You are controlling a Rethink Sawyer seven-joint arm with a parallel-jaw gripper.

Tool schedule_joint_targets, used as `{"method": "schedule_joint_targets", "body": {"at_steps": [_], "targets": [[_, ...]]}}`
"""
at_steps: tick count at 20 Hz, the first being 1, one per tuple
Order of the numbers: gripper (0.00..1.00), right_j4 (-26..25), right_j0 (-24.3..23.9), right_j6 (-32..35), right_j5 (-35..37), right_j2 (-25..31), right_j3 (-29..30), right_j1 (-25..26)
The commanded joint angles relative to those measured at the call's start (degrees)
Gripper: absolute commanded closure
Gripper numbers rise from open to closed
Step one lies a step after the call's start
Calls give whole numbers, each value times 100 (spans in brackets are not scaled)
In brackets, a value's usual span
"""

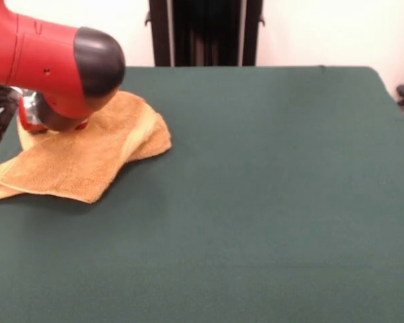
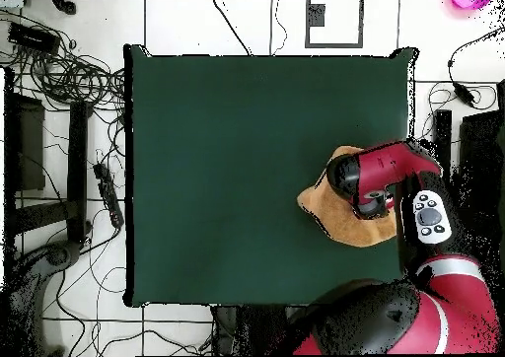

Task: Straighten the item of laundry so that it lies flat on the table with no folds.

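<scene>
A golden-orange towel (image 1: 81, 161) lies on the dark green tabletop (image 1: 269, 202), close to one side edge and a bit nearer the robot's end. It is not flat. One part is folded over on top of another, and the layers make a thick lump at the corner that points toward the middle of the tabletop. In the front view, the picture's left edge cuts off one corner of the towel.

The red and black arm (image 1: 50, 64) hangs right over the towel and hides a big part of it. In the overhead view, only the towel's (image 2: 340, 220) outer edges peek out from under the arm (image 2: 390, 171).

The pincer (image 1: 44, 123) is down low at the towel, tucked under the fat red arm. Only a bit of silver and red shows there. It is closed.

The rest of the tabletop is bare green. In the overhead view, wires (image 2: 84, 77) lie on the white floor beside it.
</scene>
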Motion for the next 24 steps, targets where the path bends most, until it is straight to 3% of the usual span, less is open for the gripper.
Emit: {"method": "schedule_joint_targets", "body": {"at_steps": [1,11,13,15,18,24], "targets": [[100,-778,33,-467,-792,-348,-331,693],[100,-870,79,-486,-840,-588,-364,727],[100,-680,52,-497,-947,-471,-281,658],[100,-31,-215,-484,-1616,25,261,318],[100,489,-512,-516,-2197,460,753,40],[100,1182,-868,-423,-3053,954,1614,-496]]}}
